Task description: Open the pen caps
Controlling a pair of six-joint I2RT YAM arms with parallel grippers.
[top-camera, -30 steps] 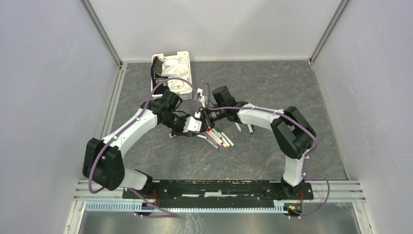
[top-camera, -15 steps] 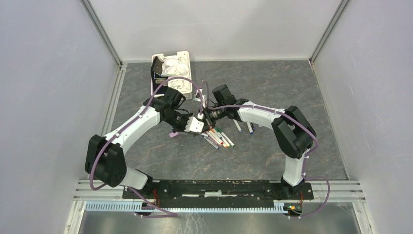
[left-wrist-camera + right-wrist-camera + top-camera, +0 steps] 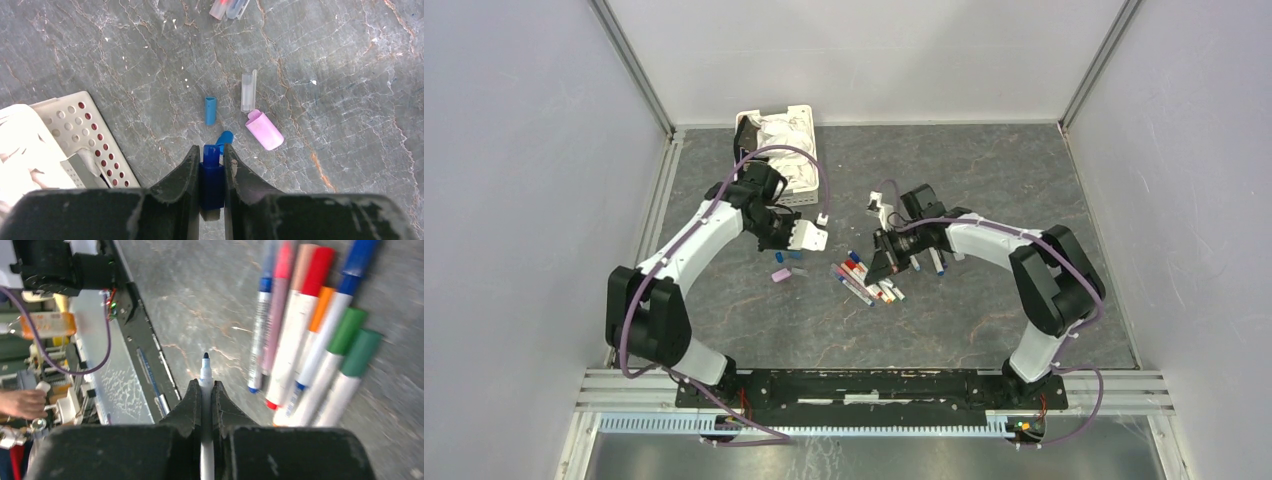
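Gripping a blue pen cap [image 3: 212,185] in the narrowed left pincer [image 3: 212,156], pointing down at the tabletop [image 3: 325,60] above a loose blue cap [image 3: 210,110] and pink cap [image 3: 264,130]. Clamping an uncapped pen [image 3: 205,372] in the right pincer [image 3: 205,390], hovering beside capped pens [image 3: 300,350].

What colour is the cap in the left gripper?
Dark blue. The cap shows best in the left wrist view, clamped in the left gripper.

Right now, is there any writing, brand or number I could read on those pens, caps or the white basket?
None can be read.
On the white pen barrels: no legible print.
On the coloured plastic pen caps: nothing, they look plain.
On the orange tag beyond the table edge: too blurred to read.
On the white perforated plastic basket: no lettering visible.
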